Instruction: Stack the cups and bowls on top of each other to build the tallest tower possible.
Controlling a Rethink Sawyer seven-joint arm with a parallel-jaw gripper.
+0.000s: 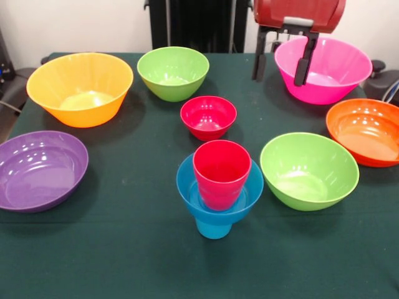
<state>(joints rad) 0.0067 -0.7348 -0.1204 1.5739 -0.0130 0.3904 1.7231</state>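
While three pieces already stand joined near the front of the green-clothed surface (124, 261), most of the job remains. That tower (219, 190) is a sky-blue cup (213, 227) at the base, a small blue bowl (187, 187) seated on it, and a red cup (221, 173) inside the bowl. Still loose are the small red bowl (208, 116), two lime green bowls (173, 73) (309, 170), plus yellow-orange (80, 88), purple (38, 169), pink (324, 68) and orange (366, 131) bowls. Above the pink bowl's left rim, the gripper (282, 61) hangs with fingers spread and empty. Its arm is cut off at the top edge, as is the orange bowl's right side.
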